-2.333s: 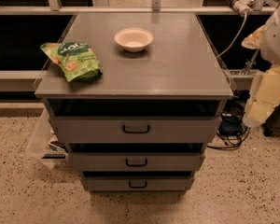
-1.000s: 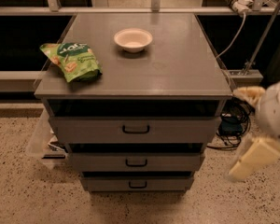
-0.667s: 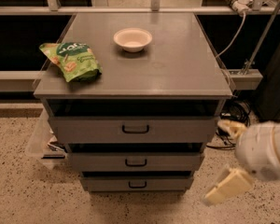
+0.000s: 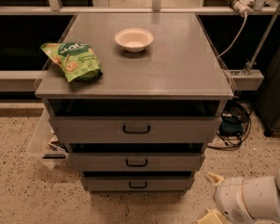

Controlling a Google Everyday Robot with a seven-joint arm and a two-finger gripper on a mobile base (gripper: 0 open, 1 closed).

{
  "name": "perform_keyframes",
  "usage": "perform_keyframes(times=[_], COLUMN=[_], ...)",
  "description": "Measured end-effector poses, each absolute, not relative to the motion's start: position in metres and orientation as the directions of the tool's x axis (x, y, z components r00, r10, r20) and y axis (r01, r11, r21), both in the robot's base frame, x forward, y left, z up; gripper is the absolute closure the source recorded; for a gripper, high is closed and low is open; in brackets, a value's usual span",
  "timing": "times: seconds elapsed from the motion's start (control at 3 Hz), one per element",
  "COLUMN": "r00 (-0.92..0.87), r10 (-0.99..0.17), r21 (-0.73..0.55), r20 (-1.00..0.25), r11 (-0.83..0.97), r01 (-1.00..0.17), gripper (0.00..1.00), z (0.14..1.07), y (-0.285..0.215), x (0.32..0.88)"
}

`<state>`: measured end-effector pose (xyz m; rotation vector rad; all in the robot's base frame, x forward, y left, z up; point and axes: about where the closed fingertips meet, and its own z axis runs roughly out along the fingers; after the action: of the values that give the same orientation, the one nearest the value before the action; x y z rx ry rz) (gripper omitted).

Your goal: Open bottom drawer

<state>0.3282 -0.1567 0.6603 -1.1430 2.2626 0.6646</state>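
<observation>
Bottom drawer (image 4: 138, 184): shut, lower centre.
Gripper (image 4: 212, 197): lower right, fingers apart, empty.
Green snack bag (image 4: 73, 61): on tabletop (image 4: 182, 69), lettering illegible.

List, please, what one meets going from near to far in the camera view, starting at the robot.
End effector, low at the right above the floor → bottom drawer → middle drawer → top drawer → green bag → bowl.

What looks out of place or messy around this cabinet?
Nothing spilled or damaged. The green snack bag lies askew by the left edge of the cabinet top; the bowl sits upright. The gripper is low right, apart from the bottom drawer.
</observation>
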Motion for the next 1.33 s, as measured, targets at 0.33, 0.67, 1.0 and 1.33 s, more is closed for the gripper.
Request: perform_keyframes(times=[0.33,0.67,1.0,1.33], r00=[-0.531,-0.519,-0.497,-0.502], r10=[-0.534,-0.509,-0.483,-0.453], r21=[0.201,0.182,0.200,0.269], r20=[-0.658,-0.687,-0.721,-0.737], r11=[0.555,0.571,0.541,0.484], r01=[-0.807,-0.801,-0.817,-0.832], gripper=[0.00,0.00,0.00,0.00], z=[0.648,0.625,0.570,0.511], y=[-0.167,-0.180,-0.185,-0.175], x=[0.326,0.341,0.374,0.398])
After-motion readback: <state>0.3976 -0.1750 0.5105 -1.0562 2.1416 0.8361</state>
